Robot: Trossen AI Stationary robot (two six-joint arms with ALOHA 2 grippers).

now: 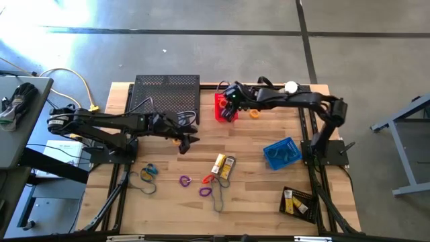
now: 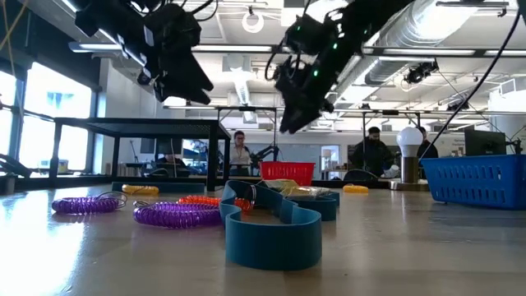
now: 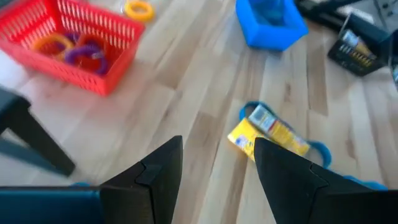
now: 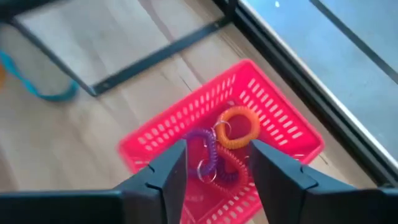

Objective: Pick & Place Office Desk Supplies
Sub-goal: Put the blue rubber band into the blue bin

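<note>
A: Where are the loops?

B: Four lie in the red basket (image 4: 261, 134): an orange loop (image 4: 238, 127), two purple loops (image 4: 207, 155) and a red loop (image 4: 231, 169), all tangled together. The basket sits at about twelve o'clock on the counter (image 1: 255, 138), just right of the black mesh shelf (image 1: 166, 94).

A: And the right gripper (image 4: 214, 165)?

B: Directly above the basket, fingers parted, nothing between them (the loops lie on the basket floor below).

A: The left one?

B: The left gripper (image 3: 217, 165) hangs over the counter's middle-left, at about ten o'clock, fingers spread and empty. Ahead of it lies a yellow box (image 3: 268, 132) on a blue band (image 3: 318, 150).

A: What else is out?

B: Near six o'clock two more purple loops (image 1: 185, 180) and an orange one lie loose by the boxes. A yellow loop (image 1: 254, 113) rests just right of the basket. At three o'clock stands a blue bin (image 1: 282, 153); at five o'clock a black tray (image 1: 299, 202) holds more small boxes. Thin dark bands (image 1: 146, 180) sprawl at seven o'clock.
</note>
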